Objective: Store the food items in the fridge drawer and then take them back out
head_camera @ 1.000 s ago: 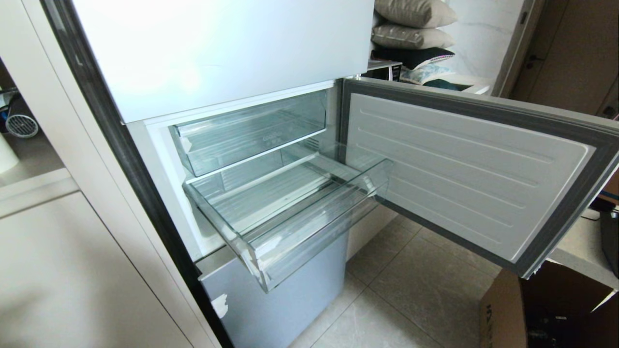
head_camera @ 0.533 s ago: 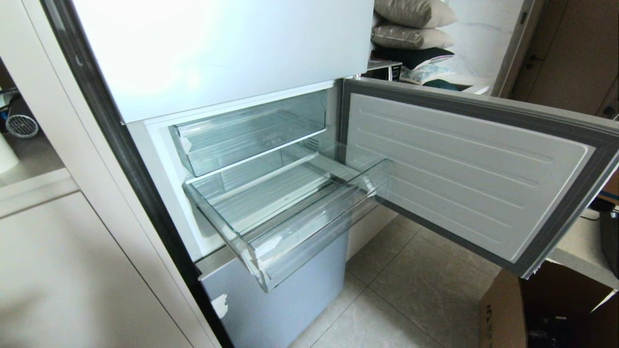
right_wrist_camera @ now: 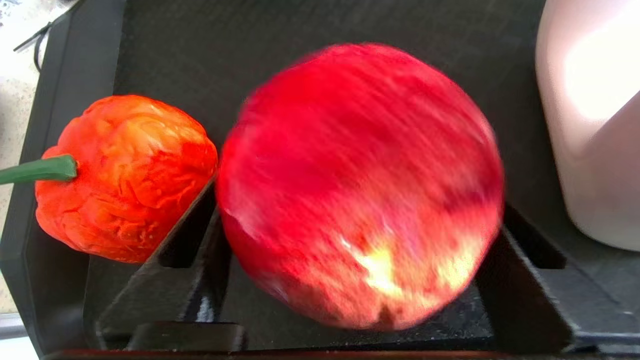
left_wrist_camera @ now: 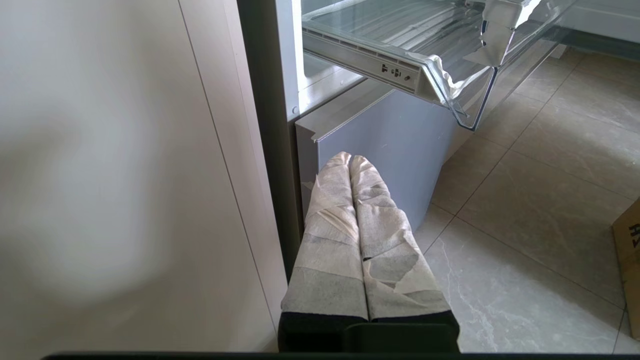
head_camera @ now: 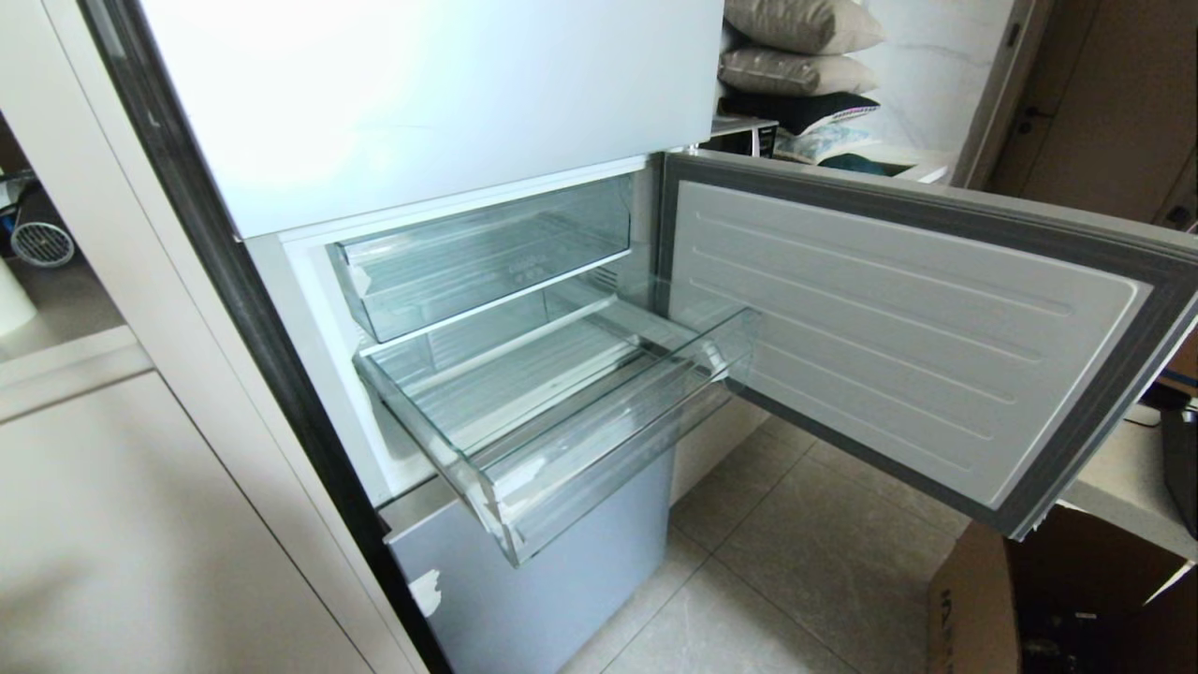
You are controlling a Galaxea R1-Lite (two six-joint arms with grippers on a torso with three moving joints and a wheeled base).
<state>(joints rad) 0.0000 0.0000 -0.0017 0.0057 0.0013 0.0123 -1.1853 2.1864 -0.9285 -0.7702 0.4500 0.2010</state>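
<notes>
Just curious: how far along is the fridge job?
Done: the fridge drawer is pulled out, but empty. In hand: the right gripper is at a red apple in a black tray, beside an orange pepper. The left gripper hangs idle. Left, apparently: storing the food, then taking it out again.

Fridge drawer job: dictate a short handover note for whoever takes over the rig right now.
Left gripper: shut, empty, parked low by the fridge's lower front panel.
Right gripper: out of the head view, set around the red apple on the black tray. Whether it grips the apple cannot be told.
Food: an orange-red pepper lies beside the apple on the tray.
Fridge drawer: pulled out, with nothing in it. The fridge door is wide open.
Left to do: no food is in the drawer now; check which phase this is before moving on.
</notes>
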